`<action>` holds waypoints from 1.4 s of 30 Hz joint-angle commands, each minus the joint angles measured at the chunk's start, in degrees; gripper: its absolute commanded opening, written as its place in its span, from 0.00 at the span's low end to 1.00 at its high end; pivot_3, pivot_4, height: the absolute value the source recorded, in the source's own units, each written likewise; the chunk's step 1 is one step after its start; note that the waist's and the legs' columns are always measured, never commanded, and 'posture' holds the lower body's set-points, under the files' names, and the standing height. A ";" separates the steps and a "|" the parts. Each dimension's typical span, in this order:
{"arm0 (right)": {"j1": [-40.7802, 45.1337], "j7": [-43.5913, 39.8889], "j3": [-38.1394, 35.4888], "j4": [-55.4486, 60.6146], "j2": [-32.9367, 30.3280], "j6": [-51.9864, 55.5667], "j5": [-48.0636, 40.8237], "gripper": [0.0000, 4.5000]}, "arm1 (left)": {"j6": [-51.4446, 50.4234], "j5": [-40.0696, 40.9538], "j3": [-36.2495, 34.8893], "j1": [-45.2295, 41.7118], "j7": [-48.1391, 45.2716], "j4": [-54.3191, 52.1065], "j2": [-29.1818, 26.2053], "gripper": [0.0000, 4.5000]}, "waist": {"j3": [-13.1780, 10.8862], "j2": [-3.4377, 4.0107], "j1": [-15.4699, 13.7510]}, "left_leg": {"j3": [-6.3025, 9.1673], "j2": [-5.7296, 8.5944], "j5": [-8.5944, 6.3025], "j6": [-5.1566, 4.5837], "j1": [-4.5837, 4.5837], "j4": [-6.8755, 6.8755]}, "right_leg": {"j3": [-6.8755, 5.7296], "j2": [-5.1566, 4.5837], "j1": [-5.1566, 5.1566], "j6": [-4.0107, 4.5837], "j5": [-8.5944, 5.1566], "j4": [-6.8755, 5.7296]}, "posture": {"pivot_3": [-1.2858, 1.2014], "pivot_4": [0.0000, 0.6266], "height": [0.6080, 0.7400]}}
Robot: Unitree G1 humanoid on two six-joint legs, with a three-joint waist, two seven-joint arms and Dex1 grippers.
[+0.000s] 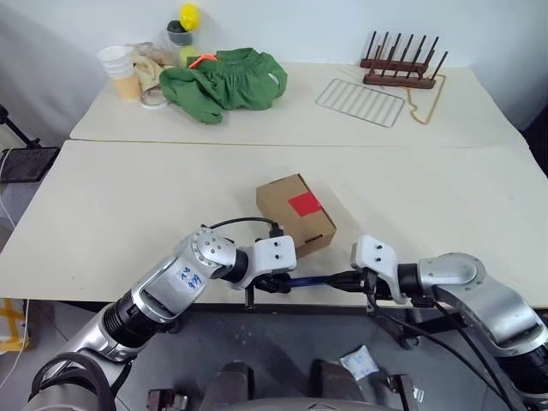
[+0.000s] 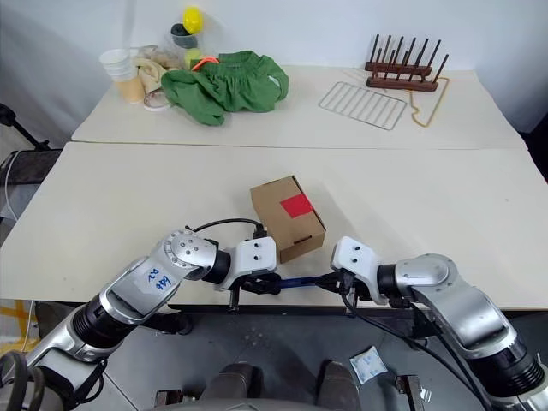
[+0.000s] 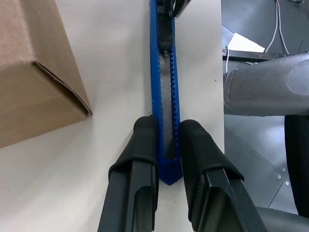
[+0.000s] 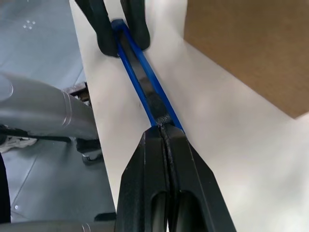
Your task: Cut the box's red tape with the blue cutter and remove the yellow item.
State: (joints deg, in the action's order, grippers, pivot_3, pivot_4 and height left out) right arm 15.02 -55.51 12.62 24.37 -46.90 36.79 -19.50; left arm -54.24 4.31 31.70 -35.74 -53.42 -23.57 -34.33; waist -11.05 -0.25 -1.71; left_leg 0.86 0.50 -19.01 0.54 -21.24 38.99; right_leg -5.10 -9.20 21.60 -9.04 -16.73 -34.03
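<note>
Both arms meet low over the near edge of the white table (image 1: 128, 214), and between them lies the blue cutter (image 3: 163, 96), stretched flat along that edge. The left gripper (image 3: 166, 140) has its two black fingers (image 3: 142, 145) clamped on one end of the cutter's body, one finger on each side, leaving just enough gap for the blue handle and its dark slider track. The right gripper (image 4: 165, 131) comes in from the opposite side; its fingers (image 4: 149, 154) are pressed together with no gap between them, and their tips pinch the cutter's other end, right where the black slider piece sits. So the tool is held at both ends, close above or on the tabletop; I cannot tell whether it is touching the surface.

The box (image 1: 295, 214) stands just beyond the cutter, near the two grippers but apart from both, turned at an angle to the table edge. Its flaps are closed, and the red tape (image 1: 305, 204) sits intact on its top face, toward the right side.
</note>
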 commanded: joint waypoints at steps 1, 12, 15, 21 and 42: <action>0.51 0.18 1.88 -0.49 1.47 -0.17 0.87 0.01 | -0.38 0.41 1.00 0.44 0.26 0.43 0.13 0.10 | 0.00 0.00 -0.01 | 0.00 0.00 0.00 0.00 0.00 0.01 | 0.00 0.00 0.00 0.00 0.00 0.00 | 0.52 0.24 1.00; 2.53 0.64 4.68 -1.85 5.18 -0.26 2.18 0.01 | -0.31 0.58 0.91 0.77 0.49 0.39 0.17 0.10 | 0.00 0.00 0.05 | 0.01 0.01 0.00 0.00 -0.01 0.02 | 0.00 0.00 0.00 0.00 0.00 -0.01 | 0.52 0.24 1.00; 2.54 0.42 3.46 -1.14 5.00 0.75 1.13 0.01 | -0.38 0.63 0.90 0.85 0.48 0.30 0.10 0.10 | 0.00 0.00 0.04 | 0.01 0.01 0.00 0.00 -0.02 0.02 | 0.00 0.00 0.00 0.00 0.00 -0.01 | 0.52 0.24 1.00; 1.10 -3.49 -3.57 2.65 -1.16 2.89 -4.04 0.01 | -0.04 0.51 0.81 0.46 0.32 0.63 -0.32 0.10 | 0.00 -0.01 -0.04 | 0.01 0.03 -0.02 -0.03 -0.05 0.03 | 0.00 -0.01 0.01 -0.01 0.01 0.03 | 0.52 0.24 1.00; 4.54 -2.76 3.55 -5.87 3.12 -3.18 2.81 0.01 | 0.80 0.30 0.95 -0.62 -0.09 1.86 -0.02 0.10 | 0.01 -0.01 0.12 | -0.01 0.02 -0.03 -0.03 -0.01 0.05 | 0.01 -0.01 0.00 -0.02 0.01 -0.01 | 0.52 0.24 1.00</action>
State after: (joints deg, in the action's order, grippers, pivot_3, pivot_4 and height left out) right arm 19.31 -58.52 15.09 19.36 -44.60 34.38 -17.79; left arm -53.01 4.69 31.66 -36.23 -53.89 -22.24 -34.50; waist -11.05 -0.26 -1.58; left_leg 0.85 0.52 -19.04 0.51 -21.24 39.04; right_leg -5.09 -9.21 21.60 -9.06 -16.71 -34.04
